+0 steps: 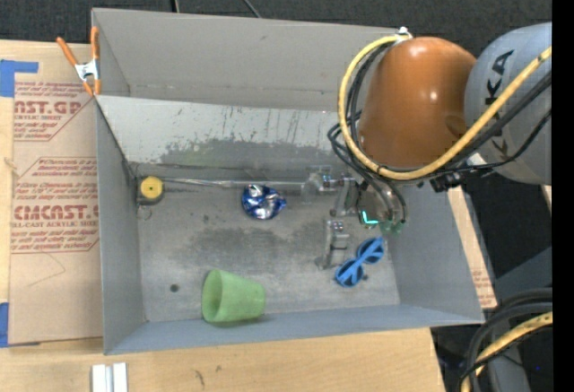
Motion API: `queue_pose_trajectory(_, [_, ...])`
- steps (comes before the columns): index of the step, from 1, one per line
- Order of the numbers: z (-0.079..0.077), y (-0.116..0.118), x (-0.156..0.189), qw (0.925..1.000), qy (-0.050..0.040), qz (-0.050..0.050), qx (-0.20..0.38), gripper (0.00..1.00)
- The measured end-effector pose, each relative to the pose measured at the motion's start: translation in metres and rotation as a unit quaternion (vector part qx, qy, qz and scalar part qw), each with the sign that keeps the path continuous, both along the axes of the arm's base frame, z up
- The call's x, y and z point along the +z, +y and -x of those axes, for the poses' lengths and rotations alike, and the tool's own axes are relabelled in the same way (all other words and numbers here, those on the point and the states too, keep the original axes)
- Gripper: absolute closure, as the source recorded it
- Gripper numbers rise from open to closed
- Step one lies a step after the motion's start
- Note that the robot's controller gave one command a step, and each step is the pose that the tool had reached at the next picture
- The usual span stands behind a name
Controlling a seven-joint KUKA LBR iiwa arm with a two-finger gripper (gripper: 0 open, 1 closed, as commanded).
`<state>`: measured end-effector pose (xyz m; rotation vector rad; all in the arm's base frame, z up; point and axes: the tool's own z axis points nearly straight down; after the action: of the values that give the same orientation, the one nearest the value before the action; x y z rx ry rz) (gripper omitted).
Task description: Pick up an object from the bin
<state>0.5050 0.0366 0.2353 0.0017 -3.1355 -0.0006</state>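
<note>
Blue toy glasses (360,262) are the thing nearest the claw, and they come last in a sweep across the grey bin (224,58), placed here against the crumpled blue-and-white ball (262,201) near the middle of the floor. Far left of the ball and a little higher in the view, a small yellow disc (150,188) sits just beside the foot of the left wall, with little room on that side. Left of the ball and lower, a green cup (232,297) lies on its side close to the near wall. The floor between the ball and the cup is bare, as is the stretch between the ball and the disc. Right of the ball and slightly lower, the gripper (338,248) hangs under the arm's orange cover (414,103), low over the floor. Whether the claw is wide or narrow cannot be told, and nothing shows in its grasp. The glasses lie just beside it on the side away from the ball, near the right wall and the near wall.
</note>
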Motion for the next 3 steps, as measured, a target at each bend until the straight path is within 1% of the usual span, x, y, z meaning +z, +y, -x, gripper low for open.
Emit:
queue_pose_trajectory(1, [0.019,-0.063,-0.065,0.9997,0.0006,0.001,-0.023,0.0])
queue_pose_trajectory(2, [0.008,-0.135,-0.167,0.9927,-0.0015,0.0,0.121,0.0])
queue_pose_trajectory(3, [0.007,-0.133,-0.165,0.9926,-0.003,-0.001,0.121,1.0])
